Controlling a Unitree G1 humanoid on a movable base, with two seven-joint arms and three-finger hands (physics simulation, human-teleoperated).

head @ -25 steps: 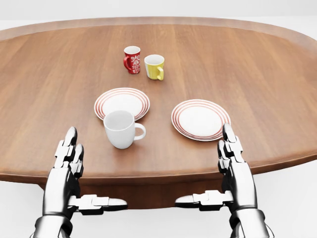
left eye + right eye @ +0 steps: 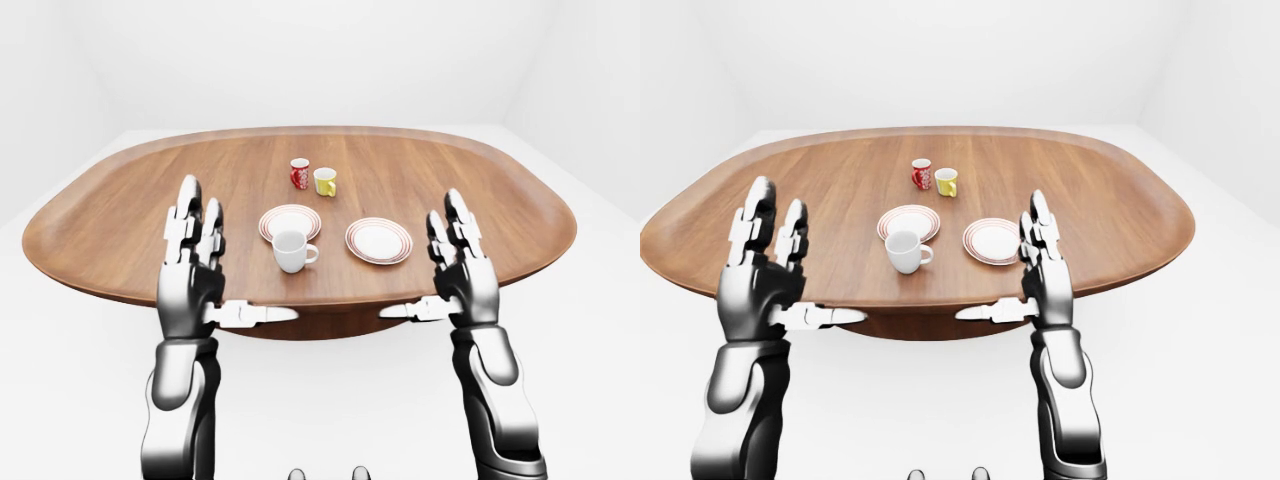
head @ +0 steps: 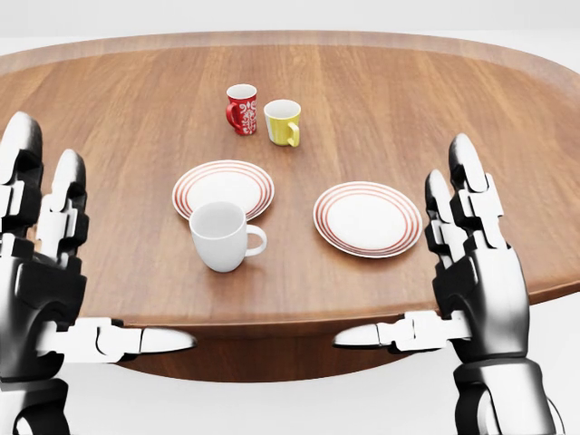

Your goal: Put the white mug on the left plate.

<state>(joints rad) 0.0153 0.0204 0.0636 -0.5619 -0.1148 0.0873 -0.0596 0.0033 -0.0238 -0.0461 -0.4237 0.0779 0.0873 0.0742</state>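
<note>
The white mug (image 3: pixel 218 236) stands upright on the wooden table (image 3: pixel 127 118), handle to the right, just below the left red-rimmed plate (image 3: pixel 223 188) and overlapping its lower edge in the head view. The right plate (image 3: pixel 367 218) is empty. My left hand (image 3: pixel 63 272) is raised at the left edge of the head view, open, fingers up and thumb pointing right. My right hand (image 3: pixel 453 272) mirrors it at the right, open, thumb pointing left. Both hands are held near the table's near edge, apart from the mug, and hold nothing.
A red patterned mug (image 3: pixel 241 109) and a yellow mug (image 3: pixel 283 122) stand side by side above the plates. The table's near rim (image 3: pixel 272 322) runs between my thumbs. White floor and walls surround the oval table (image 2: pixel 480 180).
Both hands have risen and come closer to the camera, looking larger and spread further toward the view's sides. The mugs and plates have not moved.
</note>
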